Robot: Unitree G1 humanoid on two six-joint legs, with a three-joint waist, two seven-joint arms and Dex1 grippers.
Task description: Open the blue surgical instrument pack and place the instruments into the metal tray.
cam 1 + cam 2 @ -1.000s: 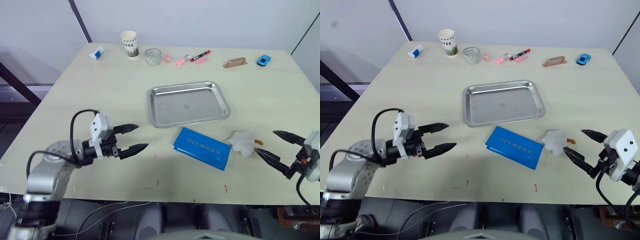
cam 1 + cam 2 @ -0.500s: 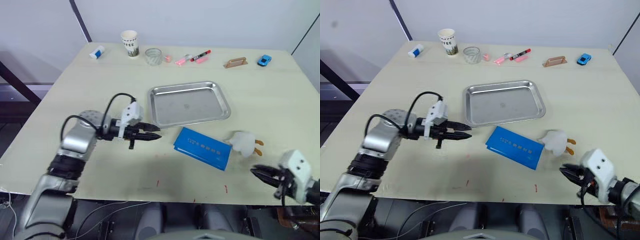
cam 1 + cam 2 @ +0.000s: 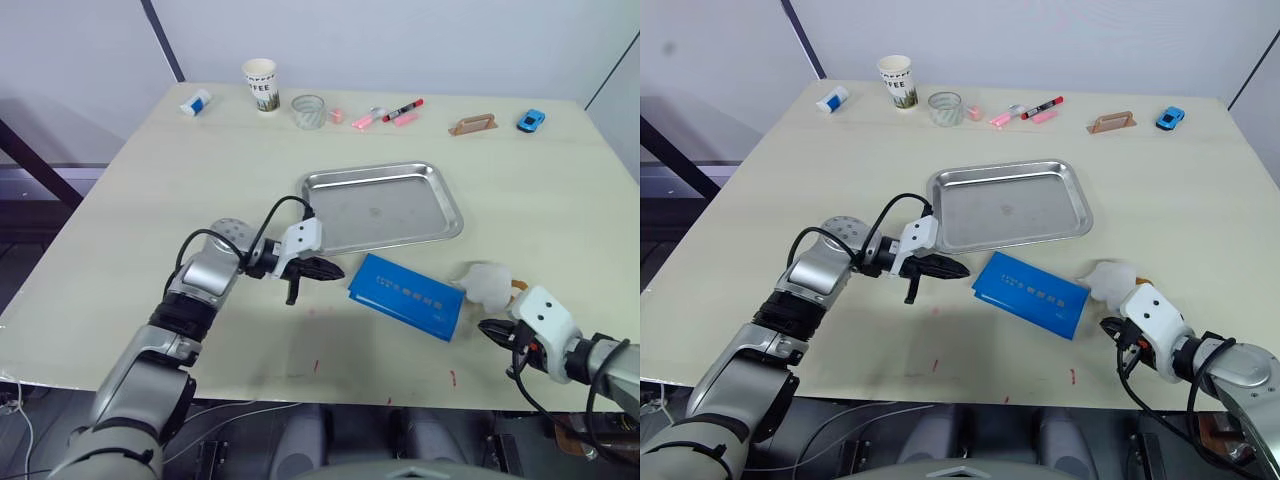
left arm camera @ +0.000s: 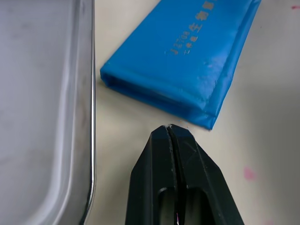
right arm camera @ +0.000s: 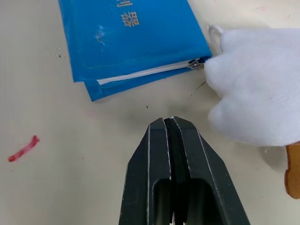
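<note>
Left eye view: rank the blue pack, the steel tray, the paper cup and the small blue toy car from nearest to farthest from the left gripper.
1. Flat blue surgical instrument pack, just ahead of the left gripper.
2. Shiny rectangular metal tray, just beyond the gripper toward the table's middle.
3. White paper coffee cup, far edge, left.
4. Small blue toy car, far right corner.

A white plush toy [image 3: 488, 284] with orange feet lies just beyond the right claw [image 3: 487, 329]. Far past the left claw [image 3: 338, 270], along the table's far edge, stand a paper cup [image 3: 259, 86], a glass [image 3: 308, 111], pink pens [image 3: 362, 121], a red marker [image 3: 406, 106] and a blue toy car [image 3: 530, 121].
</note>
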